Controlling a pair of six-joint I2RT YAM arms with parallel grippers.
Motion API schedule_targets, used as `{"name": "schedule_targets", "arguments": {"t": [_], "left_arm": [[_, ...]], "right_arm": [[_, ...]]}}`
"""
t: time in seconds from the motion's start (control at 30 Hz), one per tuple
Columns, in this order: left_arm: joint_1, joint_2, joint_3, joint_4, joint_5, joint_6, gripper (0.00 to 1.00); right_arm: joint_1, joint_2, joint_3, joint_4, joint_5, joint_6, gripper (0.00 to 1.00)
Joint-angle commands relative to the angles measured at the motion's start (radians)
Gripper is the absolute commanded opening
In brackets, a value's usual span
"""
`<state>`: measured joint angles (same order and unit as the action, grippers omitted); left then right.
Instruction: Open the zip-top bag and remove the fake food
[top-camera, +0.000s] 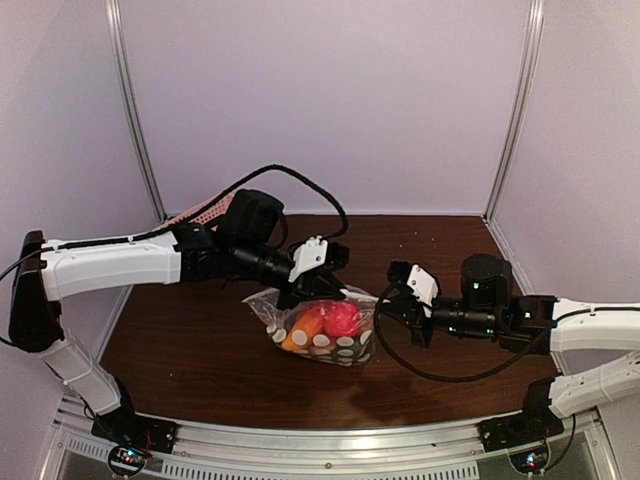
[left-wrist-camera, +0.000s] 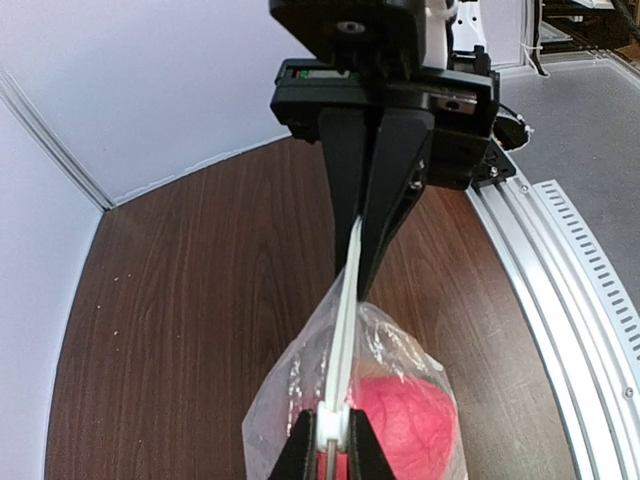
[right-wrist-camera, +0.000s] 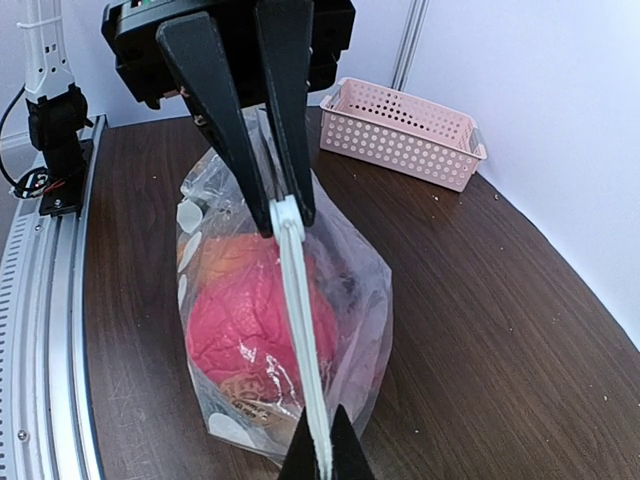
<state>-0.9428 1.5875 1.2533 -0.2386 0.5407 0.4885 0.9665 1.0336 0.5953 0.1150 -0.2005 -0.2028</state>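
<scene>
Pinching the zip-top bag (top-camera: 322, 328) over the middle of the desk (top-camera: 180, 350) by its white zip strip (right-wrist-camera: 298, 320), with the left gripper (top-camera: 300, 292) clamped tight on one end and the right gripper (top-camera: 383, 308) clamped tight on the other. Stretching that strip taut along the line from one gripper to the other, with the fake food (top-camera: 338, 318) bulging red and orange just below. Likely calling next for a pull across that line to part the lips.

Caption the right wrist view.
Left hand and right hand pinch the zip-top bag by its strip, fake food inside.
</scene>
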Motion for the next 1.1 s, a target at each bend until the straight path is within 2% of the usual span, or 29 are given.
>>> {"name": "schedule_targets", "arguments": {"t": [0.0, 0.6, 1.07], "left_arm": [[0.056, -0.061, -0.053, -0.057, -0.100, 0.006, 0.04], [0.141, -0.249, -0.214, -0.128, -0.263, -0.025, 0.04], [0.205, -0.350, -0.281, -0.214, -0.330, -0.059, 0.04]], "right_arm": [[0.000, -0.040, -0.022, -0.029, 0.081, 0.015, 0.00], [-0.005, -0.108, -0.065, -0.007, 0.319, 0.065, 0.00], [-0.018, -0.158, -0.069, -0.027, 0.428, 0.093, 0.00]]}}
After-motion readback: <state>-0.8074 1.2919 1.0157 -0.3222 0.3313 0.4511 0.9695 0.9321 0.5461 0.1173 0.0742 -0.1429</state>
